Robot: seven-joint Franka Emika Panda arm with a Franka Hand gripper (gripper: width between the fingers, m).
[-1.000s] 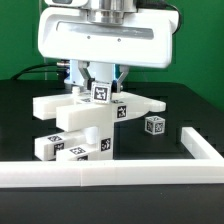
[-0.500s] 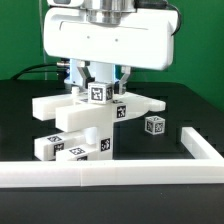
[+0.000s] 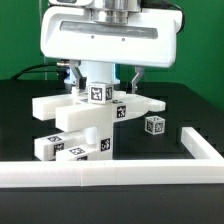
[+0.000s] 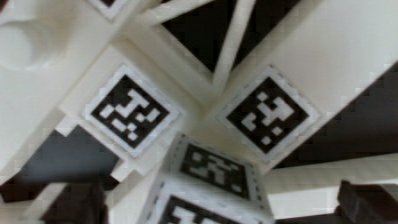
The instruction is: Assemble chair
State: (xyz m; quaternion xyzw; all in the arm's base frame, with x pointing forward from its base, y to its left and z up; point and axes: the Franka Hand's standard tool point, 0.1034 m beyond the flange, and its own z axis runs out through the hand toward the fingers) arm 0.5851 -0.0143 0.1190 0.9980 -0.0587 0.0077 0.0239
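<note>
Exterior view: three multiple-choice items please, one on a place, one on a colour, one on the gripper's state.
1. The small cube stands: A under the joined chair pieces; B on the exterior view's right of them; C stacked upon them.
2. The table is: A black; B white; C red.
3. The gripper is: A shut on the cube; B out of view; C open.
Key: B, it sits alone there; A, the surface is dark; C, the jaws stand apart above the top block.

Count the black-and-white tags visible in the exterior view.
About 10: two on the top piece, two on the panel, two on the separate cube, about four across the low front blocks. More may be hidden.
</note>
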